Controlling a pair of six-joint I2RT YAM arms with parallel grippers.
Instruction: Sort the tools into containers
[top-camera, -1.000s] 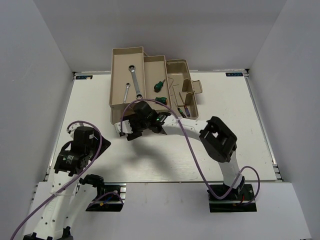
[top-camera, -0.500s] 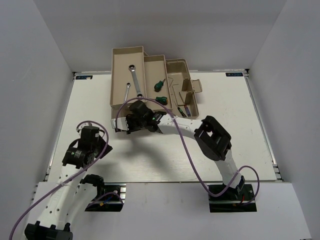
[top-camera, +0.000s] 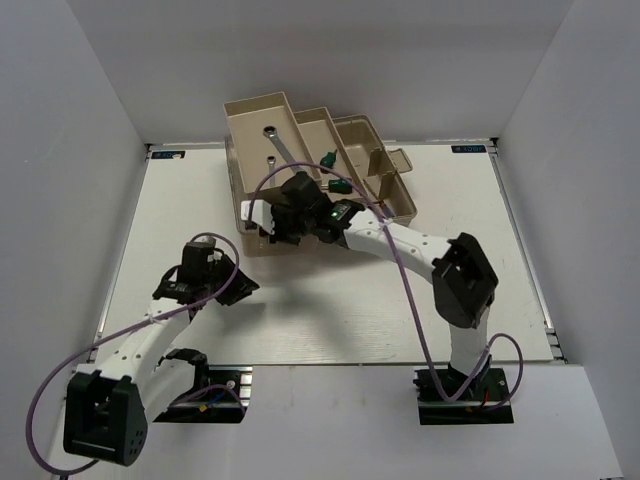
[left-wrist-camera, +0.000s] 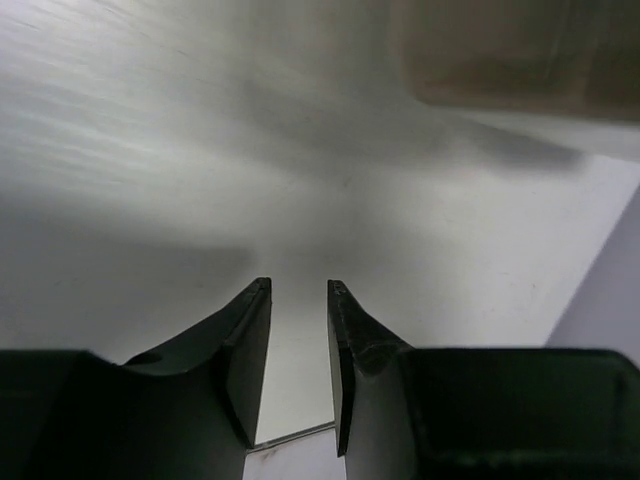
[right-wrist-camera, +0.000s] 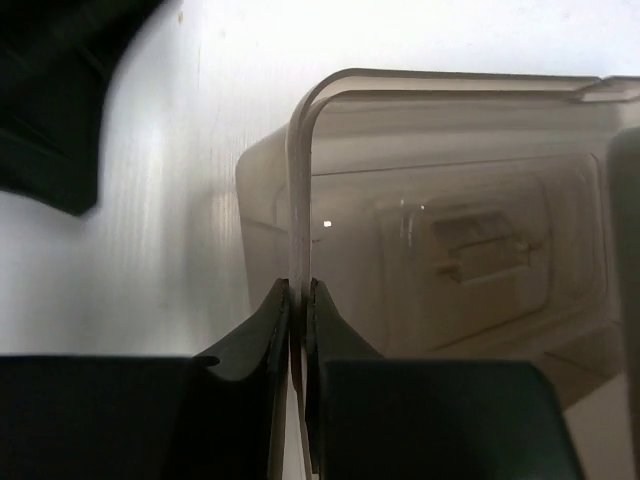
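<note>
The right gripper (right-wrist-camera: 297, 290) has its jaws pressed almost together, pinching the thin upright rim of the translucent lid (right-wrist-camera: 440, 200). Only the sliver of plastic keeps them apart. In the right wrist view the rim rises straight out of the jaws and curves over to the right, with the brownish hollow of the lid spread out beside it.

Seen from above, the right arm stretches from its base at the near right, bends at the elbow, and reaches far across to the left, so that its wrist sits at the near left corner of the toolbox (top-camera: 385, 170).

The left gripper (left-wrist-camera: 298, 290) has its jaws a narrow gap apart, with nothing between them and only the white table (top-camera: 330, 310) below. The left arm is bent low over the near left part of the table, its wrist pointing toward the toolbox but well short of it.

The toolbox stands at the far middle of the table, with its beige trays (top-camera: 250, 112) stepped out to the left. A silver wrench (top-camera: 283, 150) lies in the leftmost tray. Two green-handled screwdrivers (top-camera: 328, 157) lie in the next tray, just beyond the right wrist.
</note>
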